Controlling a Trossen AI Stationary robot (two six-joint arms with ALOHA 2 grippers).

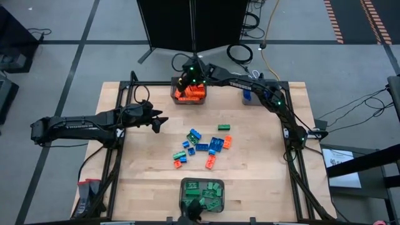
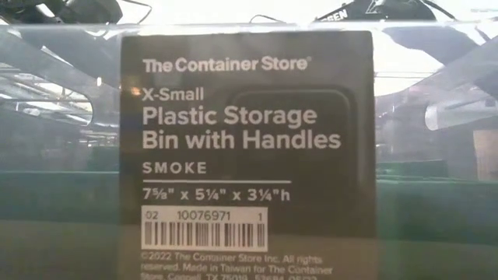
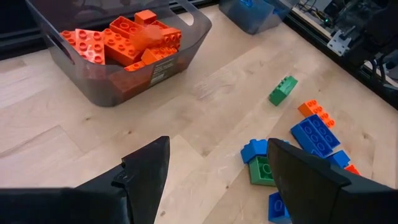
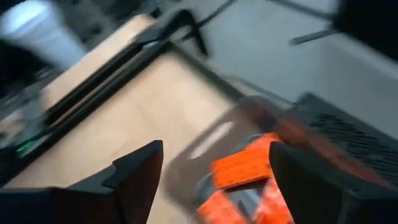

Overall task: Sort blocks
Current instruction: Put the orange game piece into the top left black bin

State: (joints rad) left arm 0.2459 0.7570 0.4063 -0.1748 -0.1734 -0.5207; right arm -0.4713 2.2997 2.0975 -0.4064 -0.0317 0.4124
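Loose blocks (image 1: 203, 147) in blue, green and orange lie scattered mid-table; the left wrist view shows a blue one (image 3: 314, 134) and a green one (image 3: 283, 90). At the far edge stands a grey bin (image 3: 124, 87) piled with orange blocks (image 3: 124, 40). My right gripper (image 1: 185, 80) hangs open just over that pile (image 4: 242, 168), with nothing between its fingers. One orange block (image 3: 146, 37) shows blurred on top of the heap. My left gripper (image 1: 161, 122) waits open above bare wood, left of the loose blocks, with nothing between its fingers (image 3: 149, 165).
A bin with blue blocks (image 1: 250, 95) stands at the far edge, right of the orange one. A bin of green blocks (image 1: 202, 194) sits at the near edge; its labelled wall (image 2: 249, 155) fills the low view. Bare wood lies left and right of the loose blocks.
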